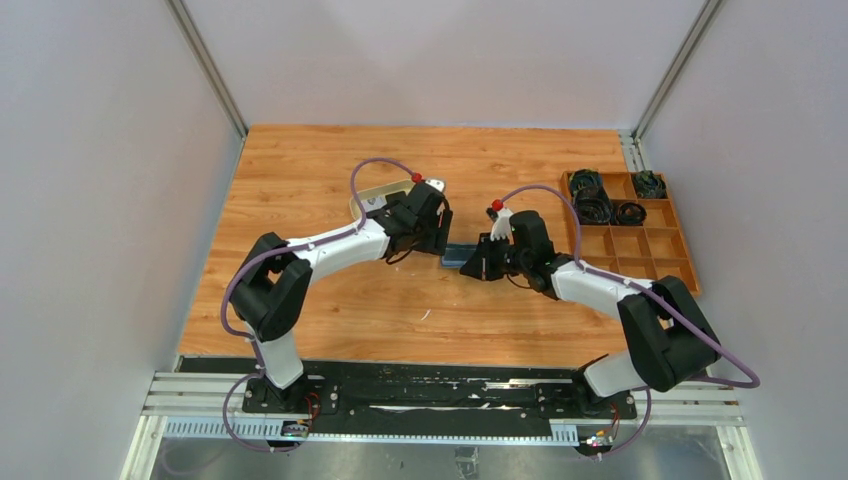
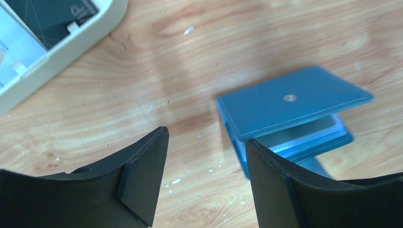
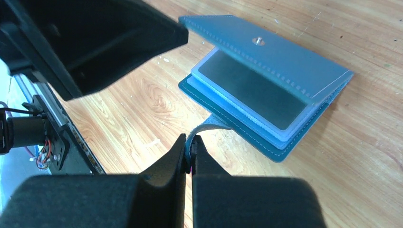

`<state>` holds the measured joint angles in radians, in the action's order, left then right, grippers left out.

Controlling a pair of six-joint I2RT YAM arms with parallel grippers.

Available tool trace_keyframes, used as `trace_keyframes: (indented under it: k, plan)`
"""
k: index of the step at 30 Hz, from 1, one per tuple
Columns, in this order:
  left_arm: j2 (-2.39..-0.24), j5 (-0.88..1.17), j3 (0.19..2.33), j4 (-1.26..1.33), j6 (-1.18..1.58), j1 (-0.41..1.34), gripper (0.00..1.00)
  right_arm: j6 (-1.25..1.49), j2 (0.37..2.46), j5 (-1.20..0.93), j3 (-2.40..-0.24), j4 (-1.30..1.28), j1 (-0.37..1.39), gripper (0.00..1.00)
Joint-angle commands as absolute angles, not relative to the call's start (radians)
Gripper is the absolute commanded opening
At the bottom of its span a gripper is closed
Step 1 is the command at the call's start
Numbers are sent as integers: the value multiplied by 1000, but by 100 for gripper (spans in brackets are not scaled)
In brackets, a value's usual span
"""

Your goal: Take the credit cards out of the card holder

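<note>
Nearby, left claw (image 2: 205, 142) agape, right claw (image 3: 190, 142) pinching card holder (image 3: 266, 71) tab (image 3: 214, 127)

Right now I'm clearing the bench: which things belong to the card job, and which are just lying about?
Job: card holder; dark card in its sleeve; beige tray holding cards.
Lying about: orange compartment box; coiled cables in it.

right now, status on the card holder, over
Right gripper shut on snap tab. Left gripper open, empty, beside card holder. Holder half open, grey card inside. Nothing blocking.
</note>
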<state>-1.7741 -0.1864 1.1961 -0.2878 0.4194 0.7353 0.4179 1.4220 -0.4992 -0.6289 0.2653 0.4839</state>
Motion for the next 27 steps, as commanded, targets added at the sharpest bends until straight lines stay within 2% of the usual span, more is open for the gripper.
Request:
trace_keyframes:
  k: [1, 8, 15, 21, 27]
  plan:
    - [-1793, -187, 1256, -274, 404, 733, 70, 375, 1414, -554, -621, 220, 480, 0]
    - [-1826, -109, 1283, -257, 390, 732, 71, 336, 1399, -592, -606, 161, 482, 0]
    - [-1772, 166, 1163, -99, 425, 679, 72, 245, 1396, -642, -612, 51, 479, 0]
    - [-1686, 113, 1156, -217, 312, 674, 73, 193, 1411, -764, -692, -119, 481, 0]
    - [-1613, 98, 1069, -235, 334, 606, 73, 84, 1387, -724, -926, -396, 488, 0]
